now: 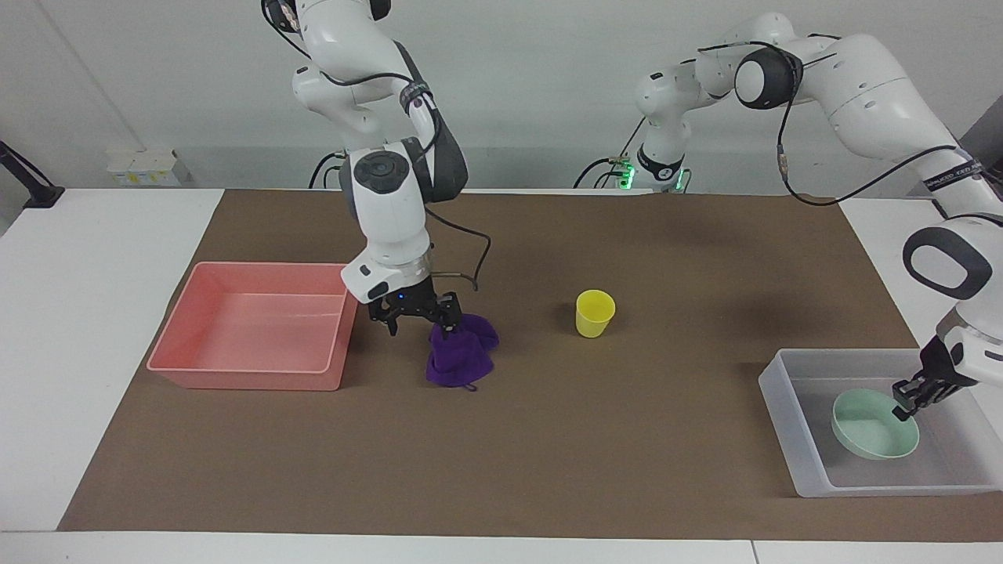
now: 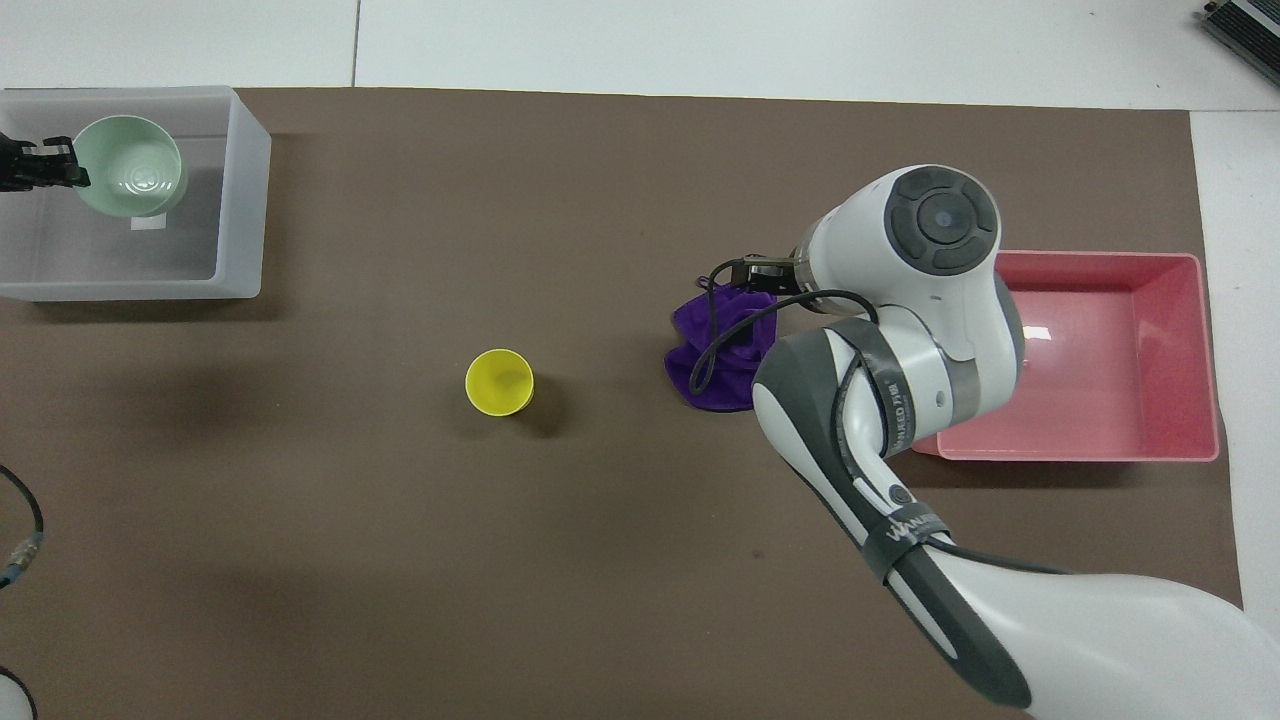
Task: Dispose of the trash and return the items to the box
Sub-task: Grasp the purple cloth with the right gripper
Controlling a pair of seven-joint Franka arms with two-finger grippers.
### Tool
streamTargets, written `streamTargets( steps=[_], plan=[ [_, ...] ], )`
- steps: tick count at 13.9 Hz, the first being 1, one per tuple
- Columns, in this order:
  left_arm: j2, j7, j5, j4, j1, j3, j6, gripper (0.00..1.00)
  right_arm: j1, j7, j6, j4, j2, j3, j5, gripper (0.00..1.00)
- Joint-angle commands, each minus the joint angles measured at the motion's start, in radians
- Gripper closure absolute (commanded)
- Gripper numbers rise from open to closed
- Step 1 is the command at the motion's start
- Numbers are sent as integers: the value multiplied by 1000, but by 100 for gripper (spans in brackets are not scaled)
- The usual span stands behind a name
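With the right pincer [image 1: 418, 317] spread apart just over the purple rag [image 1: 461, 360] beside the pink tray [image 1: 188, 329], it should drop onto the crumpled middle and pinch deep, while the left pincer [image 1: 909, 401] clamps the green bowl [image 1: 870, 427] in the clear box [image 1: 783, 407].

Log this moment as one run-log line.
left gripper: shut on mint-green round bowl, low in translucent plastic box | right gripper: open, at purple cloth rag | yellow plastic cup: untouched on mat
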Motion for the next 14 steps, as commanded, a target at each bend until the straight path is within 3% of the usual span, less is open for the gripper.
streamTargets(
  steps=[1,3,8,9,11,12,13,14],
  plan=[
    [-7,-1,7,-29,7,-8,47,100,24,25,106,-26,46,1,-3,0],
    [-34,0,9,-109,11,-8,69,100,32,25,132,-31,75,2,-3,0],
    [-76,6,9,-221,22,0,136,100,44,10,133,-116,50,2,-4,0],
    [-76,6,7,-220,24,-2,136,100,44,8,134,-129,47,2,-4,10],
    [-76,8,9,-211,28,0,133,100,43,2,133,-129,47,2,-3,89],
    [-76,8,9,-209,31,0,139,84,43,20,131,-127,47,4,0,100],
    [-76,8,12,-208,31,0,139,67,43,46,123,-124,47,4,0,100],
    [-76,9,13,-198,30,1,133,66,43,57,105,-120,44,2,0,100]
  ],
)
